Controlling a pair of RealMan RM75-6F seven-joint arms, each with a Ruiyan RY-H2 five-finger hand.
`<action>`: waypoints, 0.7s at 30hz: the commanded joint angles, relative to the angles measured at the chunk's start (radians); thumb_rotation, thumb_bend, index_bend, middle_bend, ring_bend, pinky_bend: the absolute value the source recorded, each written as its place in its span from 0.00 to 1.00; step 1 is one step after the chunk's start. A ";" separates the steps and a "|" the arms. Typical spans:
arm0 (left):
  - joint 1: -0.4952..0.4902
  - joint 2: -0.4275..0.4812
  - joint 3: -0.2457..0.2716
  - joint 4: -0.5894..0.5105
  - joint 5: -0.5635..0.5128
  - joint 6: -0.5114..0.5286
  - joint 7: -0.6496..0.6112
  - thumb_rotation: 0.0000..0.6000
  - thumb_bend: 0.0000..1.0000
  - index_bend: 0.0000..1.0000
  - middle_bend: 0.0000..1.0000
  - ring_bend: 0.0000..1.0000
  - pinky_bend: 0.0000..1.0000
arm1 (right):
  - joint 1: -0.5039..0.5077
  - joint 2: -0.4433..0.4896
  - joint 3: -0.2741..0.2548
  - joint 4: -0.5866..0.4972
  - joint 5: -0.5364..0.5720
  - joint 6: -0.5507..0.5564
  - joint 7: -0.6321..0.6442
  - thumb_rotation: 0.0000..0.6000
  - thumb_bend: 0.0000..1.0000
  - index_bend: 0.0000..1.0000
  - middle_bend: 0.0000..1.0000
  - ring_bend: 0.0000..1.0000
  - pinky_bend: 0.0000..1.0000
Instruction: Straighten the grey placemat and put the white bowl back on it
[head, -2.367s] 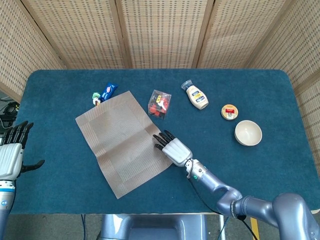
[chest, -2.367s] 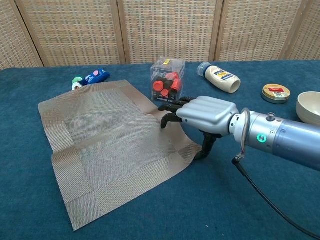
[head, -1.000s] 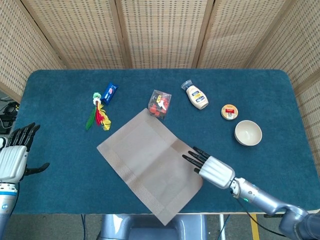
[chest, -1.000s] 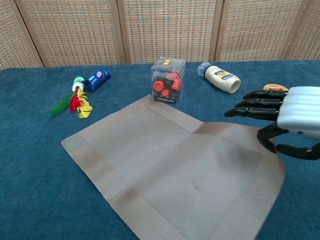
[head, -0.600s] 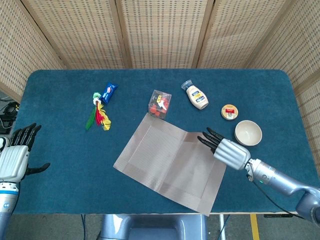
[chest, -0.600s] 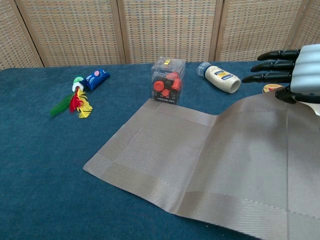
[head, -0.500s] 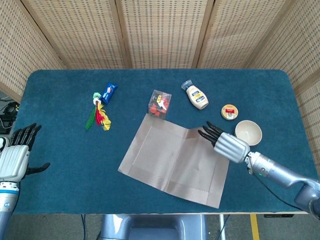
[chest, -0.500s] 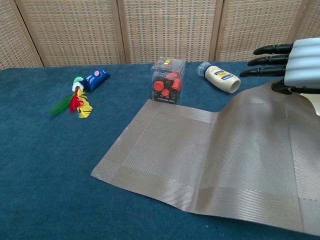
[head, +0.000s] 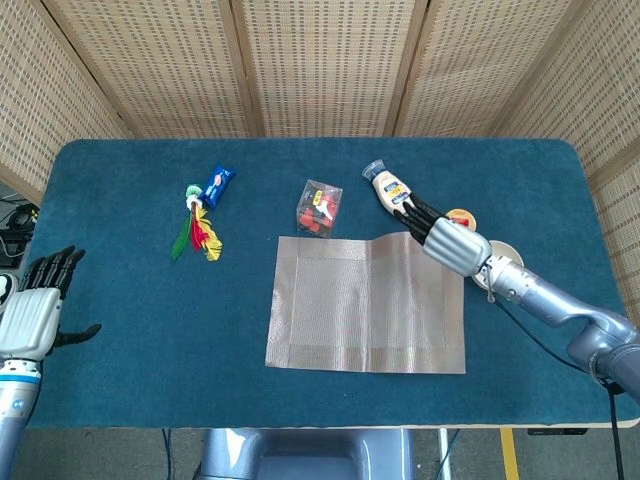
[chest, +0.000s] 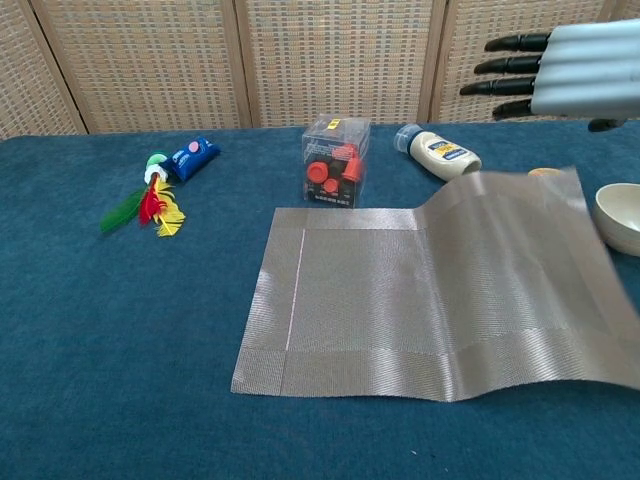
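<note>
Right hand (chest: 570, 68) raised above grey placemat (head: 368, 302), fingers (chest: 505, 64) released and straight, left hand (head: 30, 315) open.

One grey placemat (head: 366, 303) lies on one blue table (head: 120, 300). There is one white bowl (chest: 620, 218) (mostly hidden behind the right arm in the head view). One clear box (head: 318, 208) holds red pieces, too small to count. One squeeze bottle (head: 385, 187) lies on its side, and one small round tin (head: 462, 216) shows only at its edge. One blue packet (head: 216, 183) sits beside one feathered toy (head: 197, 228) in green, red and yellow. Two robot hands are in view: one left hand (head: 28, 316) and one right hand (head: 447, 239). Behind the table stand woven screen panels (head: 320, 62); five show in the chest view.
</note>
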 joint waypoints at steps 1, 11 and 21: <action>-0.001 0.000 0.001 0.000 0.002 -0.002 -0.002 1.00 0.00 0.00 0.00 0.00 0.00 | -0.058 0.002 0.048 -0.014 0.071 0.076 -0.022 1.00 0.00 0.02 0.00 0.00 0.00; 0.003 -0.008 0.022 0.005 0.069 0.012 -0.014 1.00 0.00 0.00 0.00 0.00 0.00 | -0.313 0.133 0.117 -0.377 0.295 0.305 0.069 1.00 0.00 0.00 0.00 0.00 0.00; -0.056 -0.091 0.049 0.120 0.213 -0.040 -0.057 1.00 0.00 0.00 0.00 0.00 0.00 | -0.545 0.242 0.062 -0.737 0.432 0.400 0.240 1.00 0.00 0.00 0.00 0.00 0.00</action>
